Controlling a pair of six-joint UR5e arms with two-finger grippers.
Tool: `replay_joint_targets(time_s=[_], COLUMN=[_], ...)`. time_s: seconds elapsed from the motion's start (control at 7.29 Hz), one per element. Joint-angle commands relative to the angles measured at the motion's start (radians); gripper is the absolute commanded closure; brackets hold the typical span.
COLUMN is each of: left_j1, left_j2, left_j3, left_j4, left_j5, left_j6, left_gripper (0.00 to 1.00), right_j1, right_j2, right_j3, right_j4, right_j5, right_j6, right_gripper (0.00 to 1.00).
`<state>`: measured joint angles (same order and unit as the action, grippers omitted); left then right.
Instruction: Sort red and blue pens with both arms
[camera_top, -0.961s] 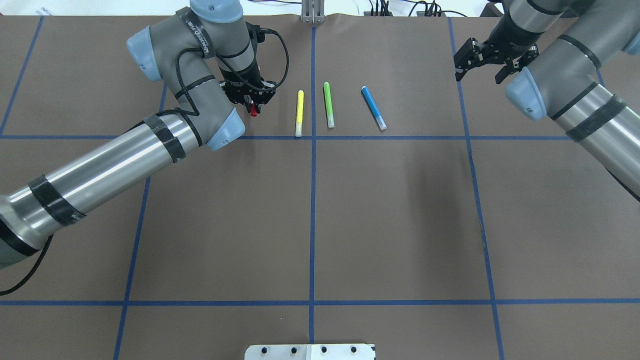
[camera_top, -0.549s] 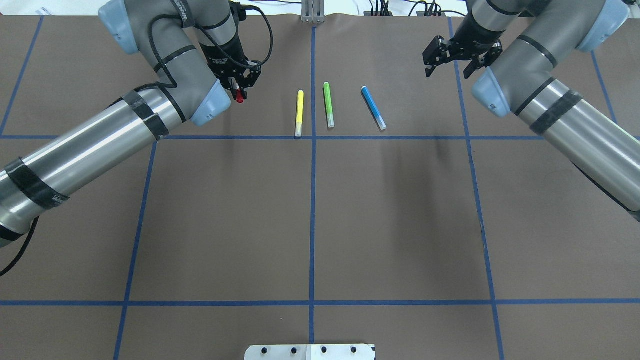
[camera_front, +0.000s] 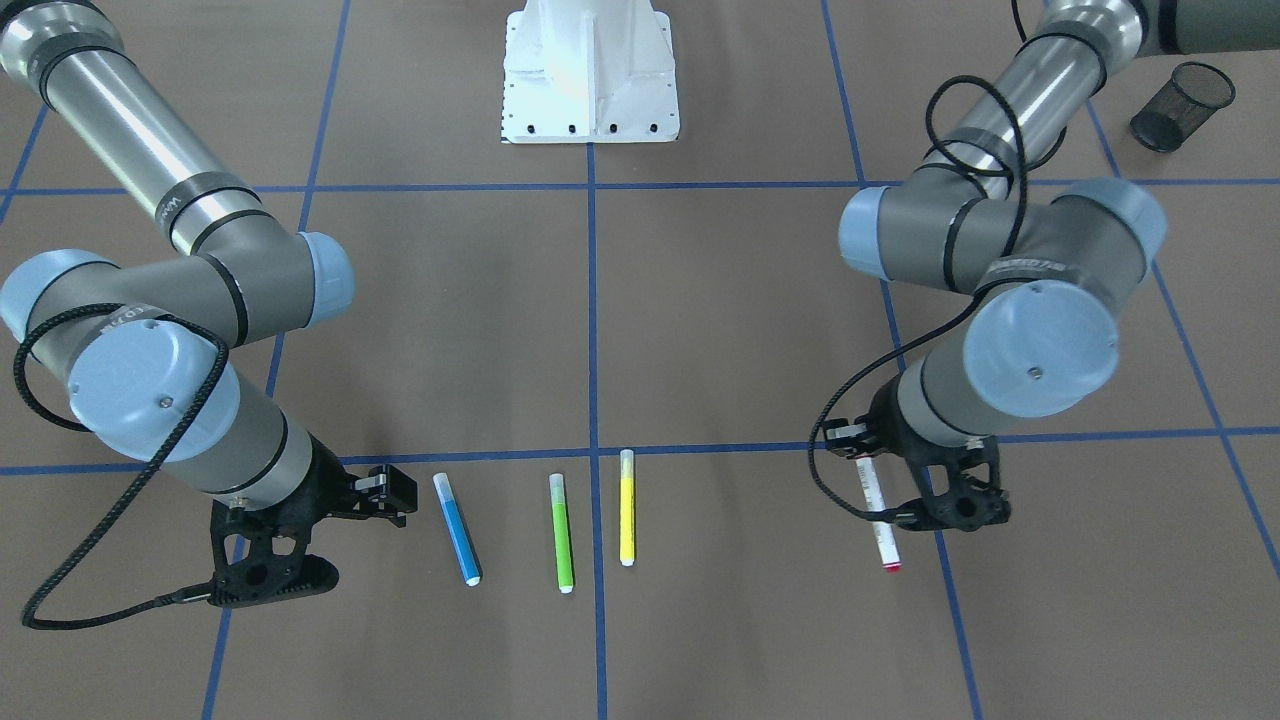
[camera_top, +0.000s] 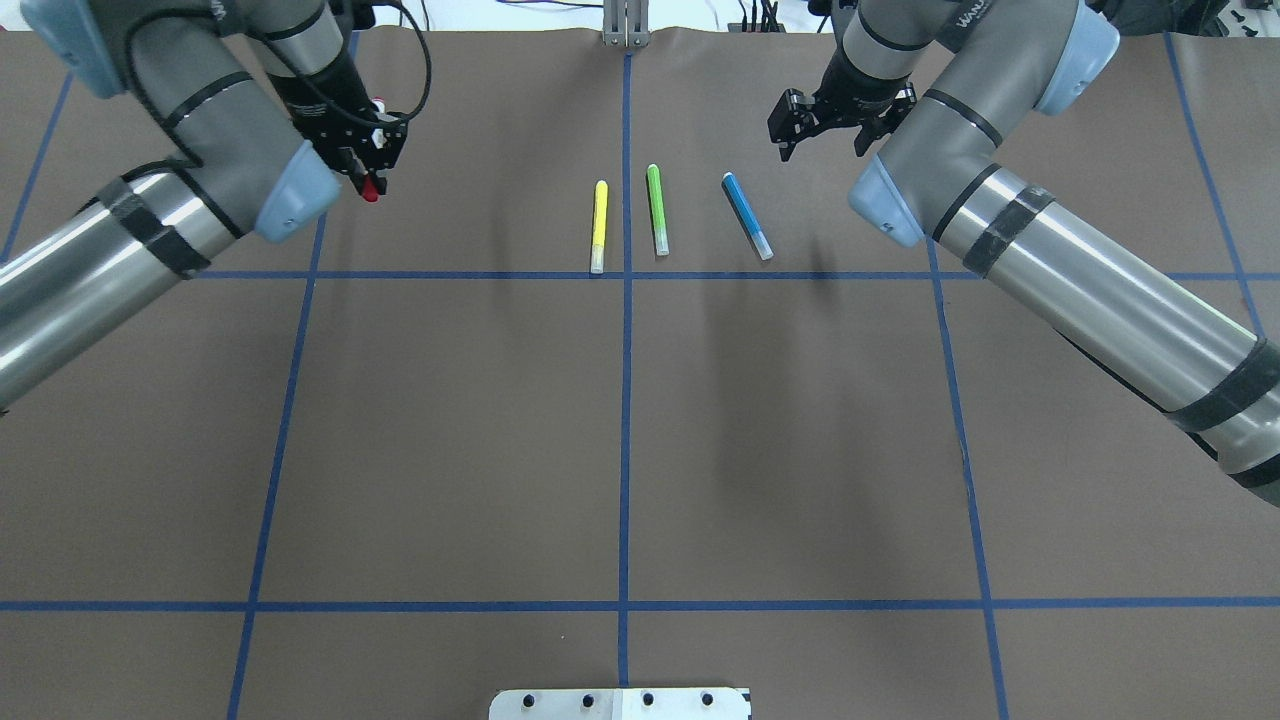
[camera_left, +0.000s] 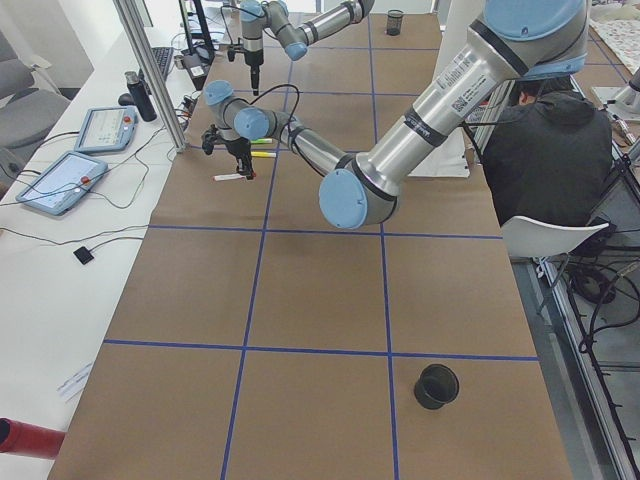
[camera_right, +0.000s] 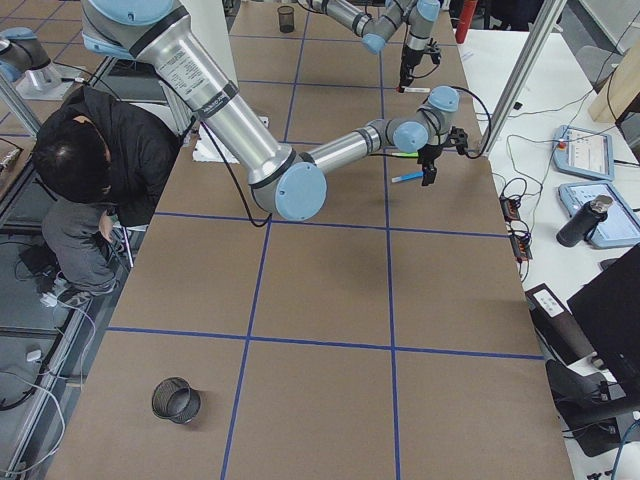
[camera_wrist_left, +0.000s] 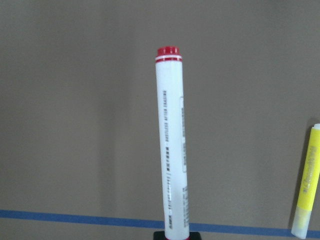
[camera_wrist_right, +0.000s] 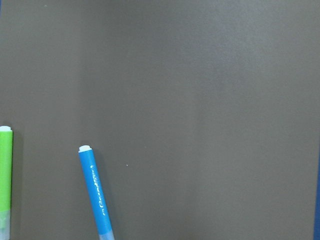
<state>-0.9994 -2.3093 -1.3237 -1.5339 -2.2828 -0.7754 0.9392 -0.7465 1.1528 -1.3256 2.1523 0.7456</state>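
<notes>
The left claw (camera_top: 368, 165) is clamped on the red pen (camera_wrist_left: 172, 145), gripping it near one red end, so that the white barrel sticks out ahead of the claw over the brown table cover (camera_top: 450, 430), its other red end farthest out. Off to that claw's inner side, well apart, lies the yellow pen (camera_top: 599, 225); its pale end shows at the edge of the left wrist view. The right claw (camera_top: 822, 140) hangs with its fingers spread and grips nothing. The blue pen (camera_top: 746, 215) lies flat on the cover just beside this claw, on its inner side, at a slight slant, with only bare cover between the two. Past the blue pen, farther from the right claw, the green pen (camera_top: 657, 208) lies near it but apart, and the yellow pen lies beyond the green. A black mesh cup (camera_front: 1180, 105) stands well behind the left claw, past the left arm's elbow. The white pedestal (camera_front: 590, 75) sits midway between the arms, back from both claws. A person in dark clothes (camera_left: 545, 150) sits beside the table.
</notes>
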Motion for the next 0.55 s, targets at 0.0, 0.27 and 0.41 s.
replay_joint_targets(time_s=[0.0, 0.27, 0.41], left_j1=[-0.106, -0.160, -0.160], left_j2=[0.114, 0.151, 0.156], left_j3=[-0.049, -0.045, -0.043], left_j4=[0.008, 0.009, 0.008], left_j5=[0.002, 0.000, 0.000], left_j6=[0.136, 0.231, 0.235], left_gripper=[1.00, 1.00, 1.00], right_j1=[-0.020, -0.055, -0.072], right_j2=[0.024, 0.053, 0.049], right_j3=[-0.018, -0.083, -0.091], right_j4=[0.002, 0.002, -0.001], right_j5=[-0.017, -0.018, -0.018], right_j6=[0.000, -0.050, -0.095], right_gripper=[0.02, 0.08, 0.11])
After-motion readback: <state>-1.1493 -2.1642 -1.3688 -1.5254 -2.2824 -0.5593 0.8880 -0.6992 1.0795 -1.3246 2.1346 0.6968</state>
